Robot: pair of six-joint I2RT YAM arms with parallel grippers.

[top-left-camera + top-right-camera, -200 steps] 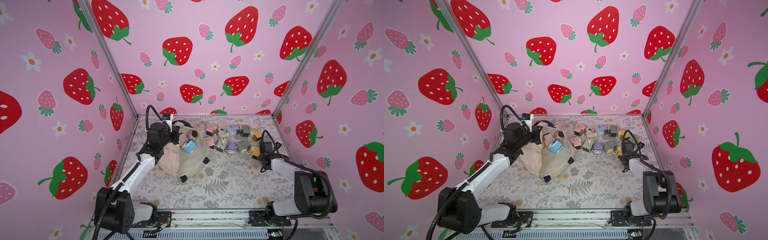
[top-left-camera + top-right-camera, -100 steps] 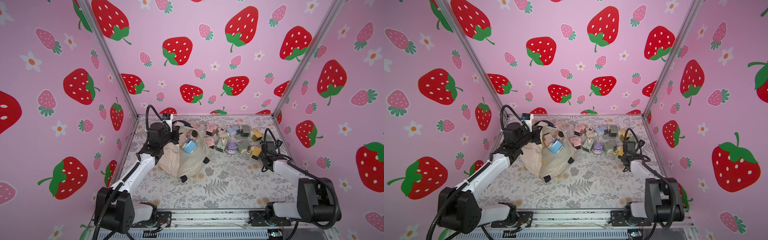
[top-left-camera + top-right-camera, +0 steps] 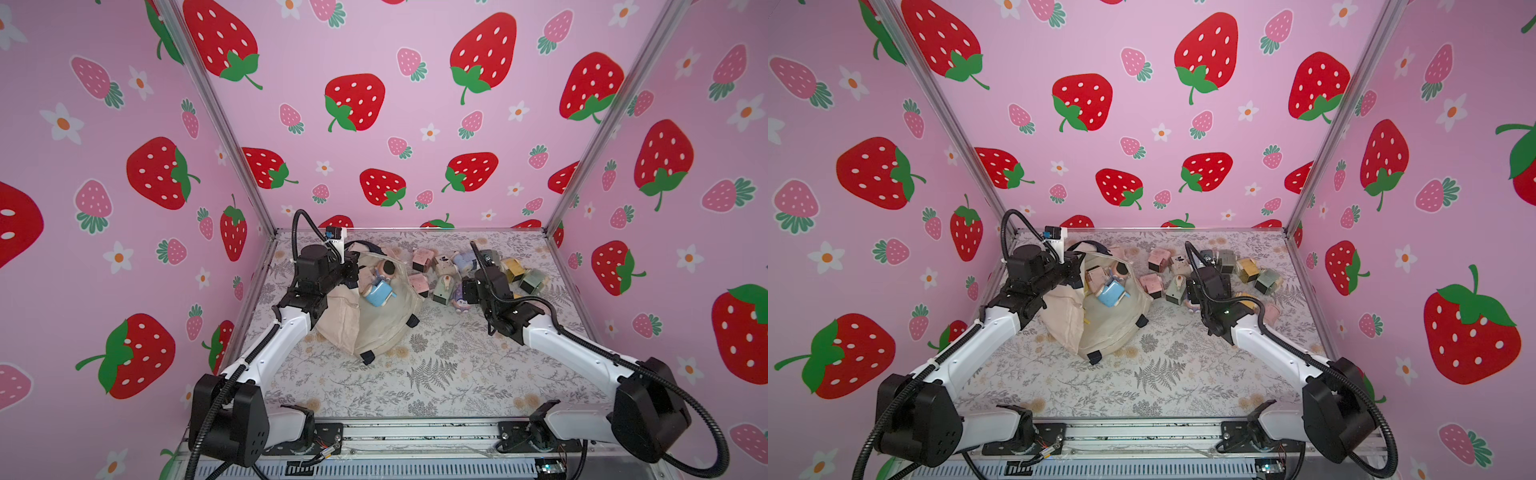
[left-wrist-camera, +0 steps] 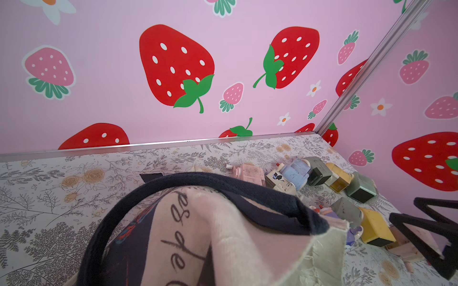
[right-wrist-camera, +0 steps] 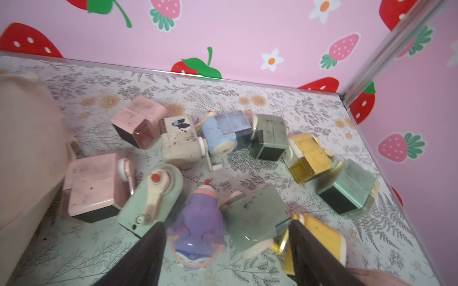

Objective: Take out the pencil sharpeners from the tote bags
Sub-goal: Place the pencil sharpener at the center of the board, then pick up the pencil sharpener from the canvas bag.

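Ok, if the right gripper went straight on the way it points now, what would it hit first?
Most likely the purple sharpener, lying just ahead of the open right gripper; the grey-green sharpener beside it looks about as near, so depth is unsure.

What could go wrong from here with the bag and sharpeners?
The left gripper pinches the cream canvas tote bag; slipping cloth could bury the light blue plastic sharpener at its mouth. The open right gripper sits by the purple cartoon-shaped sharpener in a crowded pile and may nudge neighbours.
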